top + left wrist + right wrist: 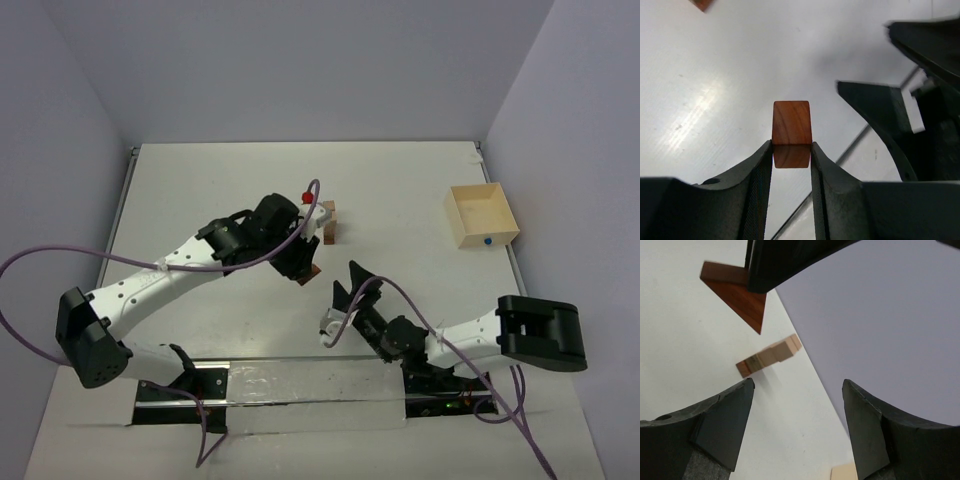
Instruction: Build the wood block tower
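- Where the left arm [150, 285] stretches out over the white tabletop [200, 190], the left fingers [757, 172] pinch the reddish-brown wedge [791, 122] by two opposite faces.
- The tower [328, 222], a narrow column of tan cubes with a reddish-brown one at one end, stands at 1 o'clock from the wedge, near but apart.
- The right fingers [725, 425] gape wide with nothing between them, at 3 o'clock from the wedge.
- A pale wooden box [480, 215] sits well apart, at 3 o'clock from the tower.

Tower [328, 222] stands mid-bench [200, 190], just behind the wedge [313, 272] (wedge sits between L arm's jaws). R arm's jaws are to the right of the wedge, apart from it. Box [482, 215] is well to the right, nr bench edge.
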Robot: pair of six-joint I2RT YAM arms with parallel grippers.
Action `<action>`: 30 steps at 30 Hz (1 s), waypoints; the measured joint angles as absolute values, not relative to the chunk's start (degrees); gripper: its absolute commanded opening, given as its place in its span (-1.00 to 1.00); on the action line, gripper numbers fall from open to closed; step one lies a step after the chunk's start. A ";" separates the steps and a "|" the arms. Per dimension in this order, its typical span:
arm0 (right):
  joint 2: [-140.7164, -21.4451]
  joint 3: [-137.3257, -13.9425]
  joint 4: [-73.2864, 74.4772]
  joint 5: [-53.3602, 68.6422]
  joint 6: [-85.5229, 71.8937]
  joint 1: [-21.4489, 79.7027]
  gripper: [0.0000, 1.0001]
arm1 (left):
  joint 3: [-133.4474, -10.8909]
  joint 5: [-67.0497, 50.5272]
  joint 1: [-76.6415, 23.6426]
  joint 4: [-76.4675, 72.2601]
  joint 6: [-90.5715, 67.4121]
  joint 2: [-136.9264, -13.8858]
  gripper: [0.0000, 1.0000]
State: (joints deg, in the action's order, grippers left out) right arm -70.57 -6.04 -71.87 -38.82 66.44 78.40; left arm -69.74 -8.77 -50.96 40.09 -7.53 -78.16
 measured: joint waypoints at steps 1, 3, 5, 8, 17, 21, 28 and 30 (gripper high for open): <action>-69.13 -5.93 -71.92 -40.38 65.48 78.40 0.59 | -71.25 -7.19 -50.96 40.28 -9.33 -79.14 -1.00; -67.21 -5.86 -71.61 -43.99 63.25 78.39 0.63 | -75.97 -4.23 -50.94 41.67 -12.78 -82.13 -1.00; -66.23 -5.85 -70.26 -47.88 60.97 78.18 0.69 | -82.29 -1.17 -50.94 43.48 -15.91 -85.82 -1.00; -64.26 -6.00 -67.71 -51.60 57.91 75.50 0.77 | -91.85 4.85 -50.94 45.33 -20.25 -91.17 -1.00; -61.40 -7.08 -62.76 -56.90 50.62 64.97 0.99 | -106.89 17.88 -50.53 48.95 -34.72 -100.35 -0.99; -60.49 -11.19 -55.61 -58.71 45.28 60.84 0.99 | -114.95 21.25 -50.33 52.26 -38.93 -108.94 -1.00; -60.08 -25.24 -26.97 -56.22 26.31 51.00 0.99 | -119.80 21.32 -47.49 53.44 -40.11 -118.16 -1.00; -59.91 -28.18 -20.03 -54.30 21.06 47.68 0.99 | -119.45 20.72 -45.60 53.33 -40.30 -118.09 -1.00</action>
